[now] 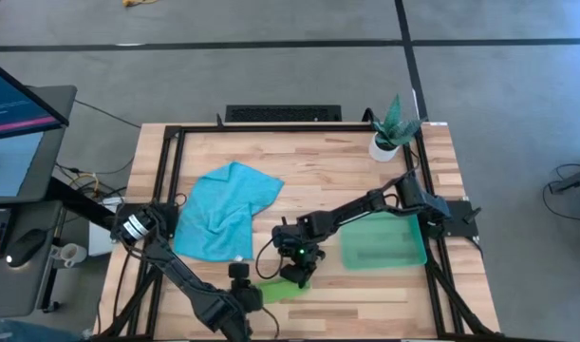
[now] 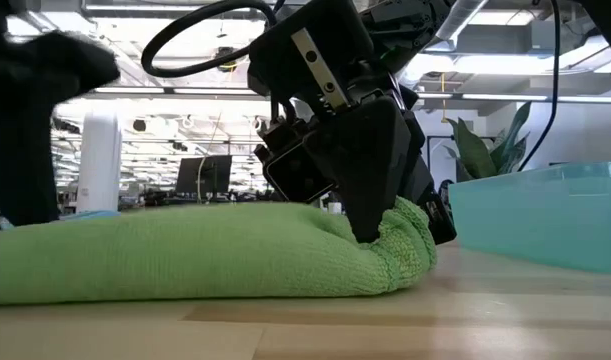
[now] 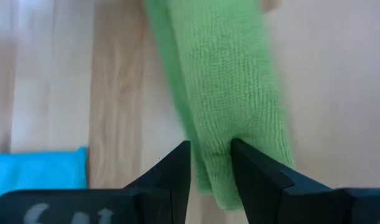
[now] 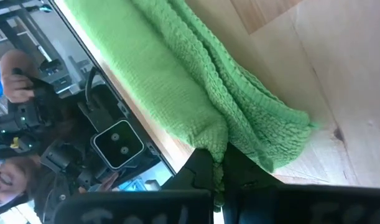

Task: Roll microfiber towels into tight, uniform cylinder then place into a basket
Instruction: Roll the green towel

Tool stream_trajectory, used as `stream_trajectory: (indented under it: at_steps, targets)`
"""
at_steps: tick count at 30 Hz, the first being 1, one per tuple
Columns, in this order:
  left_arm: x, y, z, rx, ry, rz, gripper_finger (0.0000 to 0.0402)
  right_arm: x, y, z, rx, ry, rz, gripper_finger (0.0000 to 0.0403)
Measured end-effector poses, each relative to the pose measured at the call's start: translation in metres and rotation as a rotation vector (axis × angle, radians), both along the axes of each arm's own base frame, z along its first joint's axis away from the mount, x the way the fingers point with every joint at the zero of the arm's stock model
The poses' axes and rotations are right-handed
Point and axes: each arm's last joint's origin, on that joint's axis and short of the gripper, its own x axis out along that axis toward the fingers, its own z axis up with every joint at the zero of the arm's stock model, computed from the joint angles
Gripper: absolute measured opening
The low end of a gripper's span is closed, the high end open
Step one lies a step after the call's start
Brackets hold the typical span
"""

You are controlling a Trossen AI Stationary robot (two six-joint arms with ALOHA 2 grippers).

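Note:
The lime green towel [image 1: 282, 290] lies as a long flattened roll on the table near its front edge; it also shows in the low view [image 2: 185, 250]. My left gripper [image 1: 256, 293] is at its left end, part open. My right gripper [image 1: 299, 274] stands over its right end, shut on it [image 4: 217, 158]. The turquoise towel [image 1: 223, 214] lies spread and rumpled at the table's left middle. The green basket [image 1: 384, 242] stands to the right of the roll. My left gripper holds its two fingers part open over the green towel's left end [image 3: 214, 134]. The fingers point steeply down at the roll. The towel rests on the table. My right gripper pinches a raised fold [image 4: 217, 140] near the roll's right end between its two fingers. The fingers [image 2: 370, 215] point down from above and sink into the cloth. The roll lies on the table, its right end [image 2: 410, 250] bulging beside the fingers.
A white plant pot [image 1: 386, 144] stands at the far right corner. A black frame [image 1: 171, 171] runs round the table's edges. Bare wood lies between the turquoise towel and the basket. A monitor and desk stand off the table's left.

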Motion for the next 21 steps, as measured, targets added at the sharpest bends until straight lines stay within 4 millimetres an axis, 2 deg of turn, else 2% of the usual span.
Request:
stream_trajectory:
  at_steps: [5, 14, 21]
  targets:
    - [-0.005, 0.009, -0.010, -0.010, 0.001, 0.086, 0.0109, -0.001, 0.002, 0.000, -0.003, -0.002, 0.005, 0.0015]
    - [-0.009, 0.000, -0.012, -0.062, -0.035, 0.099, 0.0109, -0.001, 0.002, -0.001, -0.043, -0.018, 0.004, 0.0034]
    - [-0.010, -0.001, -0.012, -0.056, -0.052, 0.112, 0.0109, -0.001, 0.006, -0.002, -0.113, -0.033, -0.013, 0.0075]
